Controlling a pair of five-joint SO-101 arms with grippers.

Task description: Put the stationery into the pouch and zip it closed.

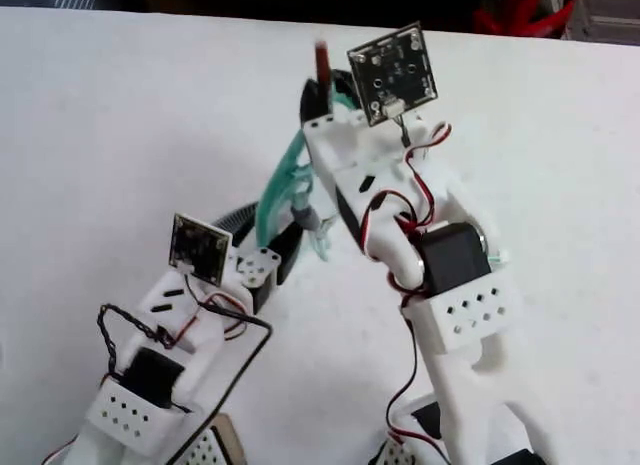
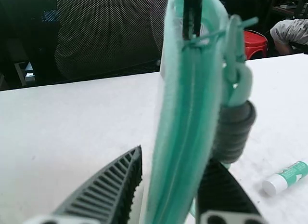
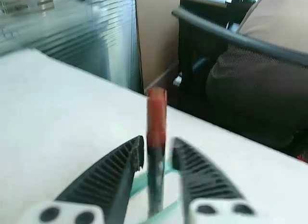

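Observation:
A translucent green pouch (image 1: 278, 185) stands upright off the white table, edge-on between the jaws of my left gripper (image 2: 174, 159), which is shut on the pouch (image 2: 185, 118). A grey cylindrical piece (image 2: 235, 132) hangs from a green loop on its side. Above the pouch's far end, my right gripper (image 3: 157, 141) is shut on a dark pen with a red cap (image 3: 156, 115), held upright. The pen's lower end goes down into the pouch mouth (image 2: 192, 14). In the high view the pen (image 1: 322, 60) sticks up beyond the right gripper (image 1: 322, 97).
A white glue stick with a green label (image 2: 286, 177) lies on the table beside the pouch. The white table (image 1: 120, 115) stretches wide to the left and right of the arms. A mesh chair (image 2: 106, 36) and a red stool (image 2: 255, 41) stand beyond the far edge.

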